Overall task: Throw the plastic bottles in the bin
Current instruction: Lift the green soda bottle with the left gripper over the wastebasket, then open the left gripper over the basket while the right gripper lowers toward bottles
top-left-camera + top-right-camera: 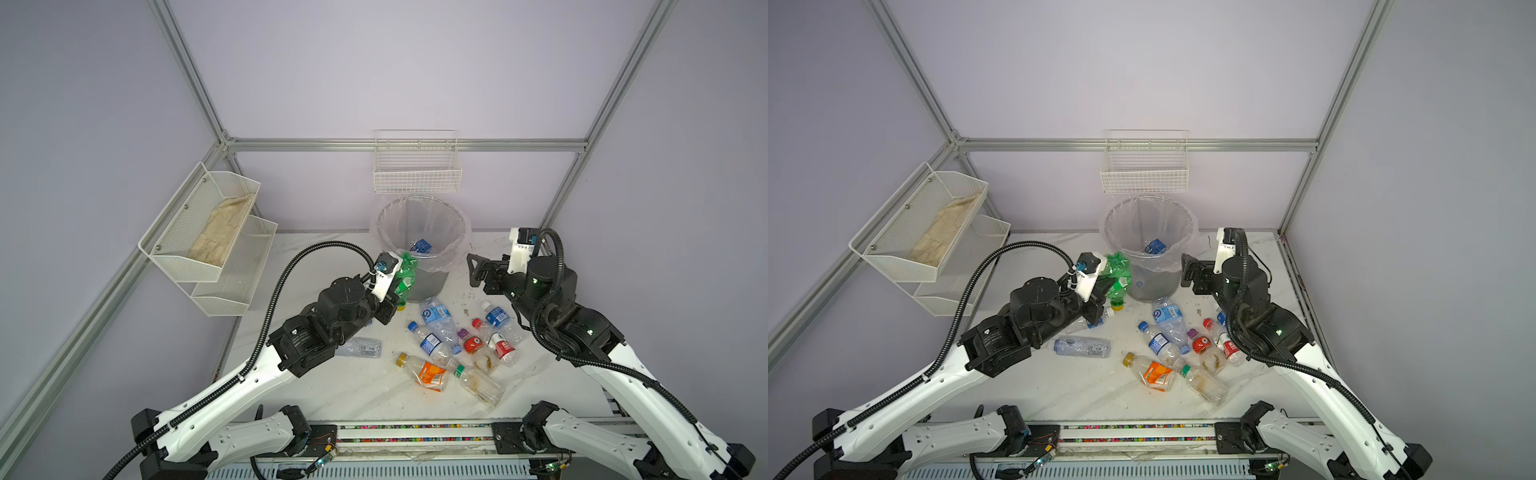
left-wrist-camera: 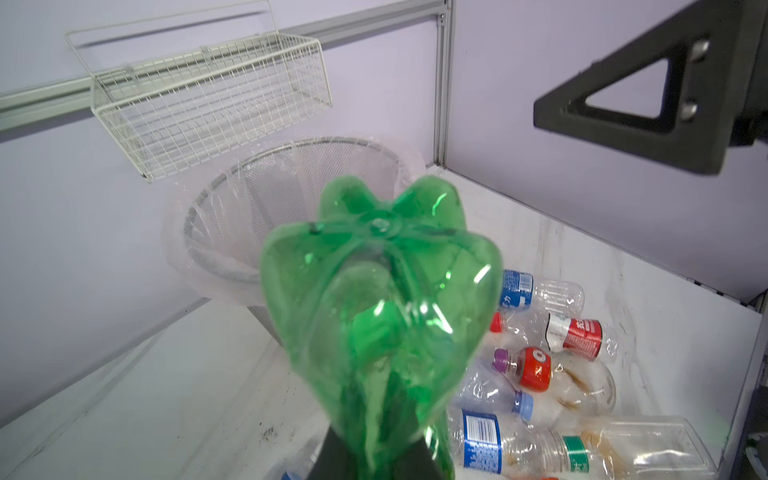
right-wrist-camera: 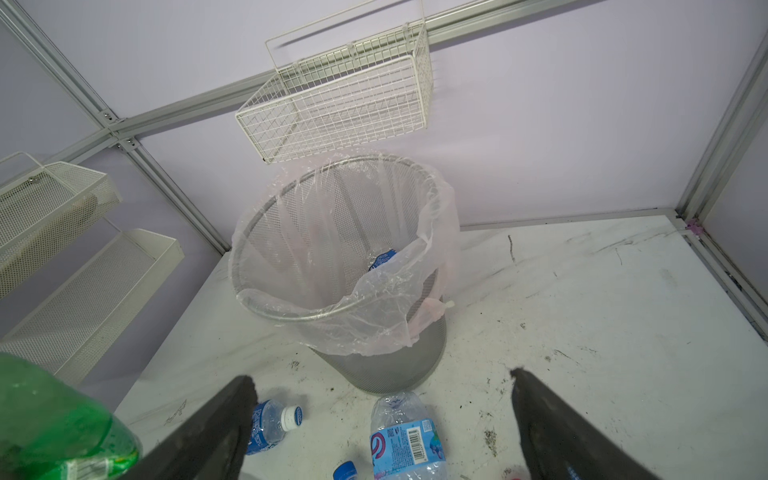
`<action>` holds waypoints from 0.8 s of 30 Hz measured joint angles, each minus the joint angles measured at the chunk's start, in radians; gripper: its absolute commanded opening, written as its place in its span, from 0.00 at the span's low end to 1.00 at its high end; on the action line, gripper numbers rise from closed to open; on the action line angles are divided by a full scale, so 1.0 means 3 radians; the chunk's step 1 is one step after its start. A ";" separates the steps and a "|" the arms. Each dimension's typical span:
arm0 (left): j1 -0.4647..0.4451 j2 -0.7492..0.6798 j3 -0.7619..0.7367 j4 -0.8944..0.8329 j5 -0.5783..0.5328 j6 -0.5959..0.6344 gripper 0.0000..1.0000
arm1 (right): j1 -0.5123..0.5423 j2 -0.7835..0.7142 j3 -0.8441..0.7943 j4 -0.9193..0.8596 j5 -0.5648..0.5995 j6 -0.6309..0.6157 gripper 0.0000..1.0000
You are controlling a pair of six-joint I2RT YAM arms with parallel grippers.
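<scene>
At the left side of the bin, the left tool is clamped on a translucent green bottle, crumpled, with its lobed base up by the bag-lined rim and its yellow cap pointing down; the bottle is outside the bin. One blue-labelled bottle lies inside the liner. The right tool hangs on the bin's other side with its jaws spread wide and nothing between them. On the white bench in front of the bin lies a loose cluster of bottles: a clear one with a pale blue label, an orange-labelled bottle and a red-labelled bottle. A flattened clear bottle lies partly under the left arm. A white wire basket hangs on the wall above the bin.
</scene>
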 measured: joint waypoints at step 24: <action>0.0649 0.1937 0.2305 -0.0015 0.0160 0.0151 0.99 | 0.0000 -0.0113 -0.0039 -0.0090 -0.0064 0.0083 0.97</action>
